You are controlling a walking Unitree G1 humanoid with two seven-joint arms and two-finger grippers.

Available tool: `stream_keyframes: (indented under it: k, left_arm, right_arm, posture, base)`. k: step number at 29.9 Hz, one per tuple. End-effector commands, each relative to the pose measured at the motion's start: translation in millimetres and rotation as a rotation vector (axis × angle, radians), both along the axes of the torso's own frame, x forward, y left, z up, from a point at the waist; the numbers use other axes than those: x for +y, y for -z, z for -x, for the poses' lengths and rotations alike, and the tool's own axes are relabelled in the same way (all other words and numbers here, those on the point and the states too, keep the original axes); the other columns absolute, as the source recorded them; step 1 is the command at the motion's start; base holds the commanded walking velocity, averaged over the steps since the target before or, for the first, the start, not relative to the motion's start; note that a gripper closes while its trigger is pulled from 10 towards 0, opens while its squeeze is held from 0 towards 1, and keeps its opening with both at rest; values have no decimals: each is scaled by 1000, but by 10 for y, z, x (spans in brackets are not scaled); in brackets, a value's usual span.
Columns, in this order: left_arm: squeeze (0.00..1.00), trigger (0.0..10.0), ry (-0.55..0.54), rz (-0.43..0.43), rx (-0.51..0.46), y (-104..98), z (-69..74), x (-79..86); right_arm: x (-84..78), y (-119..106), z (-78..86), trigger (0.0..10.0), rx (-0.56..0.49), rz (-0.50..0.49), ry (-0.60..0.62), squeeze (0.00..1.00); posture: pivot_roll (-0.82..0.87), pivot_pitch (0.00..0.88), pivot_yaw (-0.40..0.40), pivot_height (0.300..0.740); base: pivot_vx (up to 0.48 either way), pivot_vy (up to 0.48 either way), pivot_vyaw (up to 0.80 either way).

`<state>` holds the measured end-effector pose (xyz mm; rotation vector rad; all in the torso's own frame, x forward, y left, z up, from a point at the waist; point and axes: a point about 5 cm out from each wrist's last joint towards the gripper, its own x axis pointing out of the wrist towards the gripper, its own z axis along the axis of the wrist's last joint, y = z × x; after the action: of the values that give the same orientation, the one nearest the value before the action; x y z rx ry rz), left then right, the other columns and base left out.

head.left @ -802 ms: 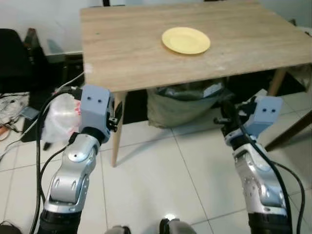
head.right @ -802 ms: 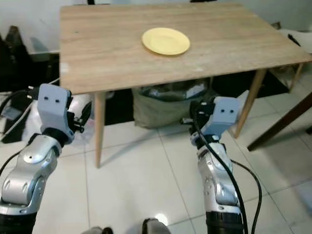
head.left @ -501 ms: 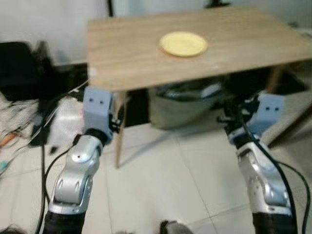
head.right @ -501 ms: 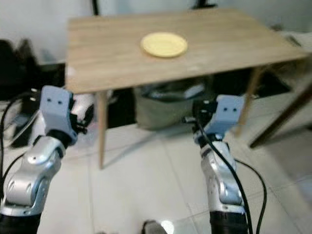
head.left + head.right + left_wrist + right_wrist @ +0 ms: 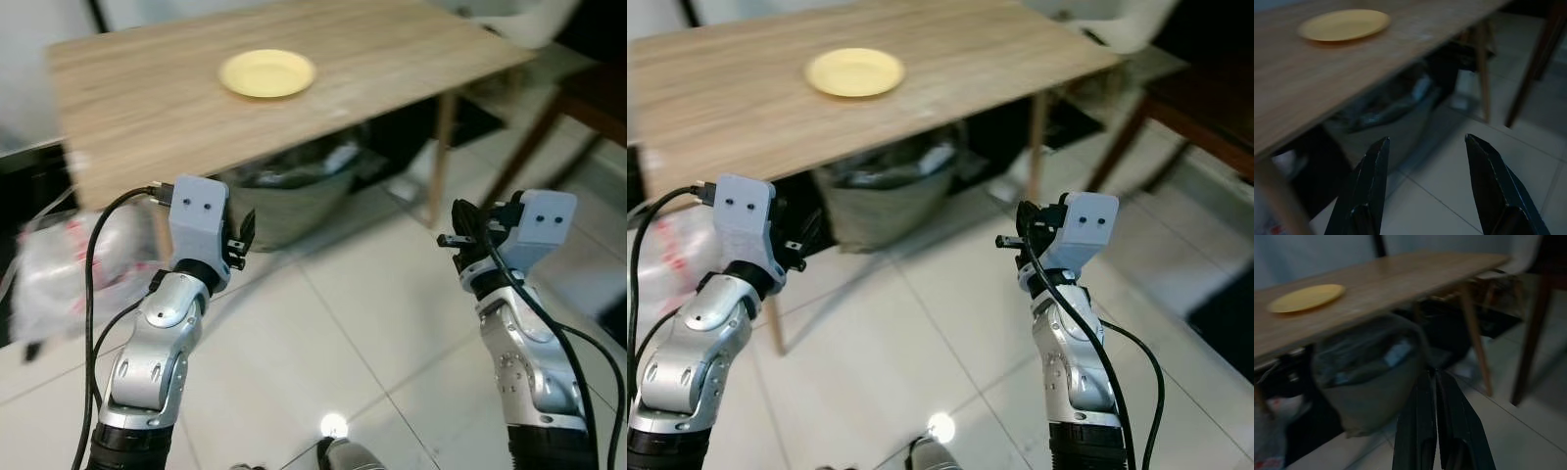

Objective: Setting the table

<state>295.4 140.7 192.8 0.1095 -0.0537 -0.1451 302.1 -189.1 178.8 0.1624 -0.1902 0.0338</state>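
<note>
on the table [image 5: 127,117] sits a yellow plate [image 5: 266,73]; left tool [image 5: 1425,191] spread empty, right tool [image 5: 1434,426] closed empty.

No text, label, brand, number or sign is showing legibly anywhere. The red marks on the white plastic bag [image 5: 61,264] at the left edge of the left eye view are too blurred to read.
</note>
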Motion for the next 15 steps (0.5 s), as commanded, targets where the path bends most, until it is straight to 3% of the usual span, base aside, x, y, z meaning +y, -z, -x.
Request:
stream_keyframes:
  k: [1,11,15]
  left_arm:
    - [0,10000,-1,-3,26,50,-5,0]
    - [0,10000,15,-30,40,131,9,6]
    - [0,10000,-4,-99,135,468,70,122]
  right_arm:
    - [-13,47,12,10000,22,-8,6,0]
    - [-29,84,22,10000,32,-10,4,0]
    - [-10,426,82,10000,155,39,-50,0]
  posture:
    - [-124,63,46,740]
    - [-126,65,47,740]
    - [-126,65,47,740]
  base:
    - [0,0,-800]
    - [0,0,-800]
    - [0,0,-800]
